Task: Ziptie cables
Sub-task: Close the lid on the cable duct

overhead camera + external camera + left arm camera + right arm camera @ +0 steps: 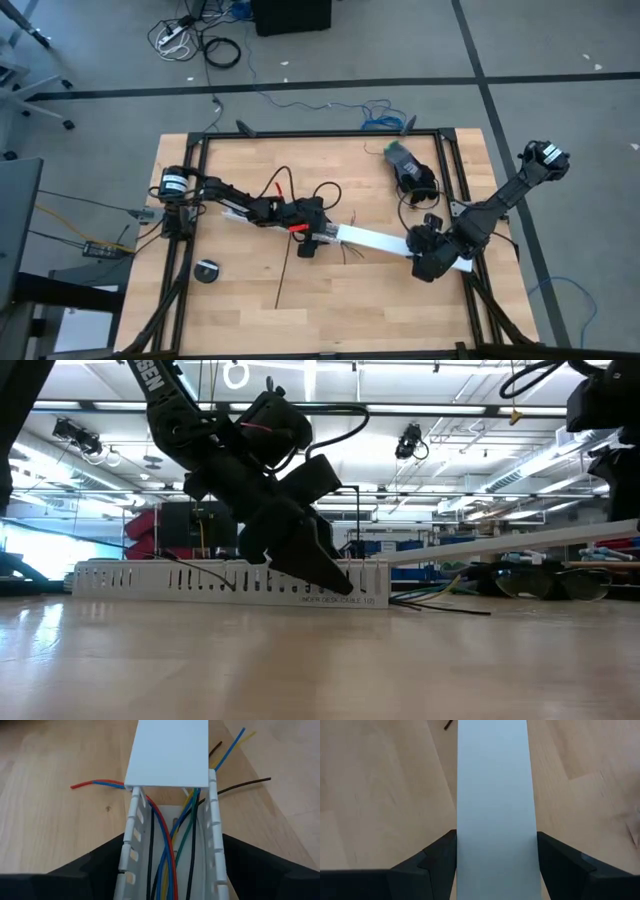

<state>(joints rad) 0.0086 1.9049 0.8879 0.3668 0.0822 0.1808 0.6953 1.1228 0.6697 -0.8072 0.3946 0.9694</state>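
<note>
A long white slotted channel lies across the middle of the table with the cables, thin coloured wires, running inside it; some ends stick out. My left gripper straddles the channel near its right end. A flat white cover runs on from there toward the right, and my right gripper is shut on it near its right end. The ziptie, a thin black strip, sticks out from the channel toward the front, raised off the wood. My left gripper holds the channel between its two fingers, one against the outside of each slotted side wall. The fingers slant down from the table's left and lie along the channel, which rests on the table. My right gripper pinches the flat cover by its two long edges, the fingers steeply downward and in line with the cover. The held end is lifted, so the cover slants up toward the right; its other end sits over the channel.
A black roll lies near the front left. A black device with a green part and a coiled cord sit at the far right. Black frame rails run around the tabletop. Bare wood lies in front of the channel.
</note>
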